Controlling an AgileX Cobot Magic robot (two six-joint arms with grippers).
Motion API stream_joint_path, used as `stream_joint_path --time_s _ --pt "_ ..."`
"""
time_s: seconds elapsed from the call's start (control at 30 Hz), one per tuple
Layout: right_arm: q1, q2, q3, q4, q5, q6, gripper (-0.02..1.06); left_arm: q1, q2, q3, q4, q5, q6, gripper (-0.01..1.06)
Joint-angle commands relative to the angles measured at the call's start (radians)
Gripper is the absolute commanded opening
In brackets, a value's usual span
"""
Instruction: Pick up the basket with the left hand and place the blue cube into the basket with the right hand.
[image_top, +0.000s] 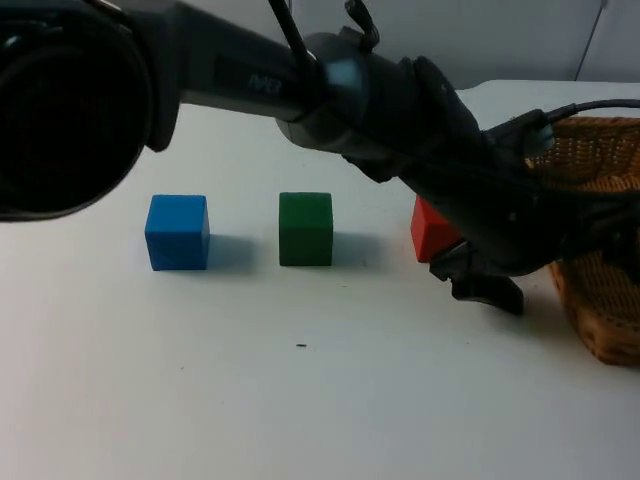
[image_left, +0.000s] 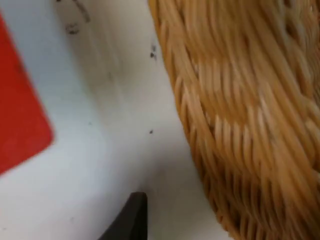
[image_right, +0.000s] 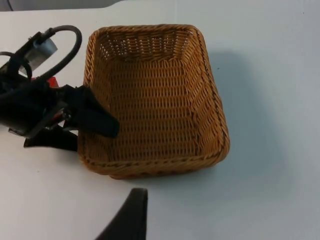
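Now I have the left gripper (image_right: 82, 120) spread open astride the near wall of the basket (image_right: 150, 95) at the top view's right edge, one finger inside, while the blue cube (image_top: 178, 232) sits far left.

Green cube (image_top: 305, 229), red cube (image_top: 432, 229) (partly hidden), white table (image_top: 300, 400)

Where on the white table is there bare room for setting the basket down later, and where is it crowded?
Free: the broad strip of white table in front of the blue cube and green cube. Crowded: the right side, where the left hand straddles the woven wicker basket rim, with the red cube close beside it.
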Motion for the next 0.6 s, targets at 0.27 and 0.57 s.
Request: stream_joint_path --time_s 0.27,0.57 --pt "-0.007 0.005 -0.007 0.003 -0.01 -0.004 1.04 -0.035 0.01 -0.007 0.01 -0.057 -0.042 0.95" --pt "-0.007 0.005 -0.007 0.003 -0.01 -0.004 1.04 -0.037 0.014 -0.007 0.01 -0.059 -0.061 0.35"
